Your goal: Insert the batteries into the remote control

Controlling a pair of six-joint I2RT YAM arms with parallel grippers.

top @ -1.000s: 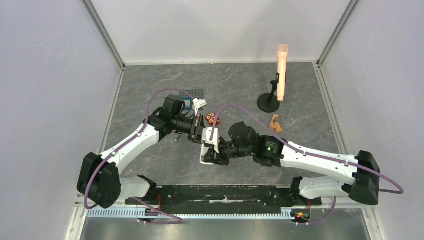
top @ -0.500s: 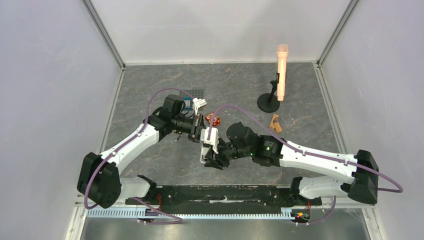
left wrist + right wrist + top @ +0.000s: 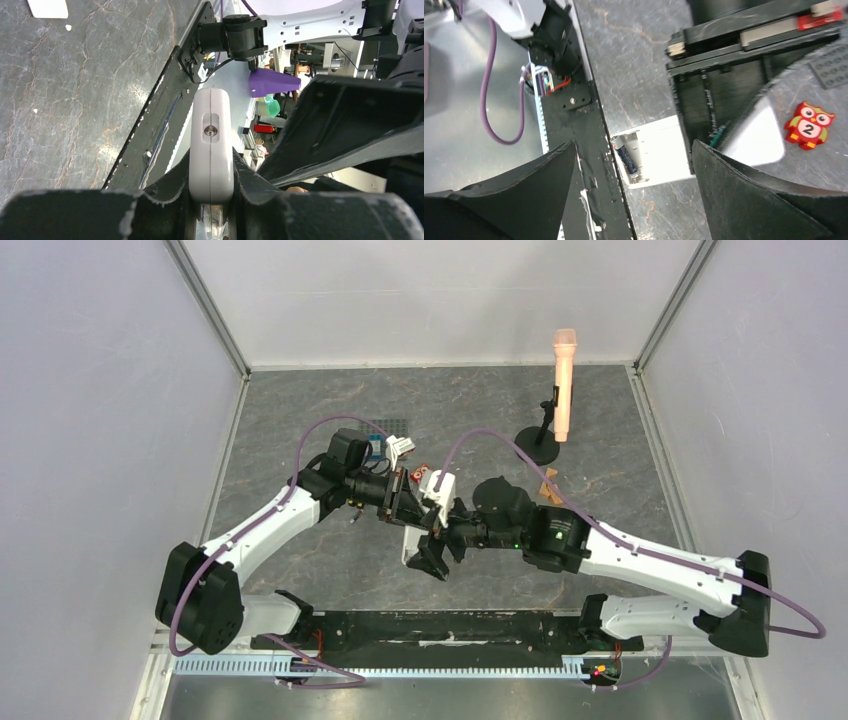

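Note:
My left gripper (image 3: pixel 211 172) is shut on the white remote control (image 3: pixel 211 142), pinching its broad faces and holding it on edge above the table. From above, the remote control (image 3: pixel 412 543) sticks out below the left gripper (image 3: pixel 404 508). The right gripper (image 3: pixel 634 150) stands wide open over the remote control (image 3: pixel 659 150), a finger on either side and neither touching it. The battery compartment is uncovered. One dark battery (image 3: pixel 626 159) lies in its outer slot, and the slot beside it shows white plastic. In the top view the right gripper (image 3: pixel 436 543) is next to the remote's lower end.
A red owl toy (image 3: pixel 808 125) lies on the table beyond the remote, beside a grey studded plate (image 3: pixel 831 70). A small white flat piece (image 3: pixel 47 7) lies on the stone surface. A peach microphone on a black stand (image 3: pixel 563 385) and brown wooden pieces (image 3: pixel 550 485) stand back right.
The right gripper has opened from nearly shut to wide, and its wrist has shifted a little right and back from the remote. The left gripper still holds the remote in the same place.

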